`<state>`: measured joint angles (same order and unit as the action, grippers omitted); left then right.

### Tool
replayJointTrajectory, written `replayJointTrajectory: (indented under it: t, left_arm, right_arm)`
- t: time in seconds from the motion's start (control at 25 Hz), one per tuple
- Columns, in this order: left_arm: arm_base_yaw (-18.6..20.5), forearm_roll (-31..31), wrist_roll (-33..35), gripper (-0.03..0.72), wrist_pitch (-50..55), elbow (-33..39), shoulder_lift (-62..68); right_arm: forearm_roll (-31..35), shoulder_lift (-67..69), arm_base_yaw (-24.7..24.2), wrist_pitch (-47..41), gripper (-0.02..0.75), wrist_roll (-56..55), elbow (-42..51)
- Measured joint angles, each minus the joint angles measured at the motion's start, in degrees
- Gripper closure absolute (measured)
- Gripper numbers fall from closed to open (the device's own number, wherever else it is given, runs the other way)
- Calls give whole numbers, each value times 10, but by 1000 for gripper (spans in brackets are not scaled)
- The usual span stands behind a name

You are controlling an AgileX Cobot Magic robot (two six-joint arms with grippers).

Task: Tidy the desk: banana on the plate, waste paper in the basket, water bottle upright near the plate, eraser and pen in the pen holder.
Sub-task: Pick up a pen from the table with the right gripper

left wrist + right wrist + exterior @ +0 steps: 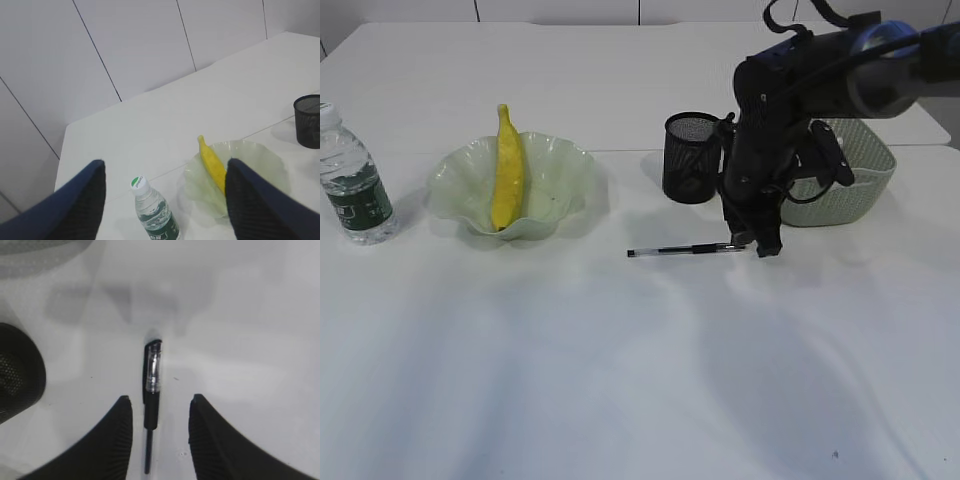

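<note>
1. Right claw: low over the counter, jaws partly open, straddling the pen without touching it; nothing held.
2. Pen: flat on the counter, in front of the pen holder.
3. Left claw: raised above the counter, jaws wide apart, empty.
4. Banana: lying in the plate.
5. Bottle: upright, left of the plate, apart from it.
6. Basket: right of the pen holder, partly hidden behind the right arm.

Pen lies on the desk between the right gripper's parted fingers
</note>
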<state>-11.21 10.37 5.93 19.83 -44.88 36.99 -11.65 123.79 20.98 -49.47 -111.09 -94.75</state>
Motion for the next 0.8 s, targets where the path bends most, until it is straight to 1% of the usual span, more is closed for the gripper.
replayJointTrajectory:
  t: [0.36, 0.8]
  left_arm:
    - [0, 0, 0, 160, 9, 0, 0]
    - [0, 0, 0, 160, 10, 0, 3]
  right_arm:
    - [20, 38, 0, 1, 453, 26, -51]
    - [21, 51, 0, -11, 453, 34, -51]
